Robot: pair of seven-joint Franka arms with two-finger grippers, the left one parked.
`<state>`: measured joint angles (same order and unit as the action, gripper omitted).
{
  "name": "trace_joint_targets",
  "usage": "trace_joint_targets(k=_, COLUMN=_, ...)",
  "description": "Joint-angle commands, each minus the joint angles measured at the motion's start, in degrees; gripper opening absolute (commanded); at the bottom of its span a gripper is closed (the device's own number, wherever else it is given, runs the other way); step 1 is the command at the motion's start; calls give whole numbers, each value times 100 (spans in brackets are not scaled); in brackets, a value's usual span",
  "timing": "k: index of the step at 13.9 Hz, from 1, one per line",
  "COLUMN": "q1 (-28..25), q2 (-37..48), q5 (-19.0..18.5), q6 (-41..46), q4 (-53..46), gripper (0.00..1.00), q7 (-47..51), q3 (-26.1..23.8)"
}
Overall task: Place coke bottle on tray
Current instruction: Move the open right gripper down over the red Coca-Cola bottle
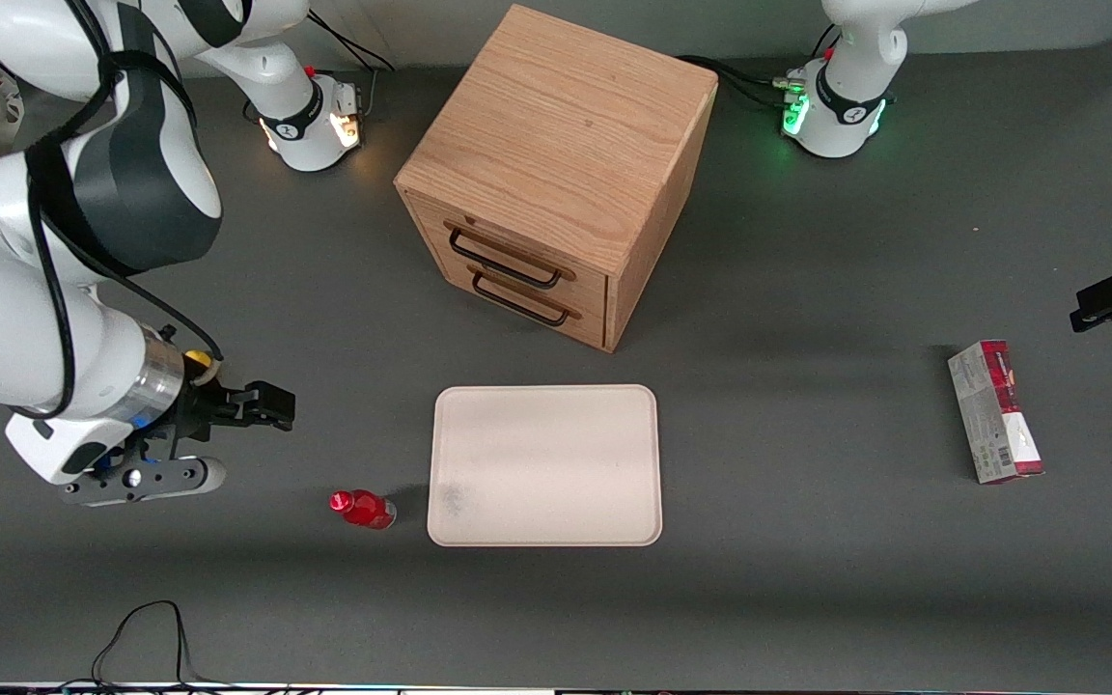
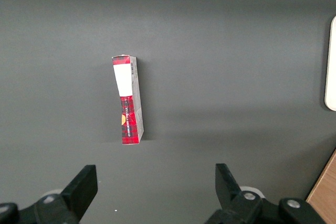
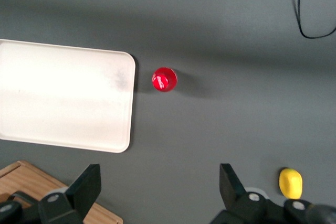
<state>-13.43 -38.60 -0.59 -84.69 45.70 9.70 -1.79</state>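
Cream tray (image 1: pixel 546 465) sits bare, well clear of the fingers; red coke bottle (image 1: pixel 362 509) stands upright just beside its smudged corner. Gripper (image 1: pixel 228 439) hangs high off to the side, fingers (image 3: pixel 86 186) wide apart. Centre over the cap, drop straight, pinch the body.

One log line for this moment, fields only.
gripper: open, above table, apart from bottle | coke bottle: upright on table beside tray | tray: bare
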Motion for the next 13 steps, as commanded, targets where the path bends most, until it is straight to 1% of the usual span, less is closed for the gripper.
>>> trace_joint_targets(k=1, q1=-36, q2=-420, q5=-72, q6=-354, q4=-237, gripper=100, q7=-117, q3=3)
trace_joint_targets(k=6, q1=-45, q2=-885, q5=-72, q6=-1022, q4=-219, gripper=100, q7=-117, q3=-6)
trace_joint_targets(k=13, q1=-45, q2=-1518, q5=-134, q6=-1375, q4=-158, gripper=100, q7=-152, q3=12)
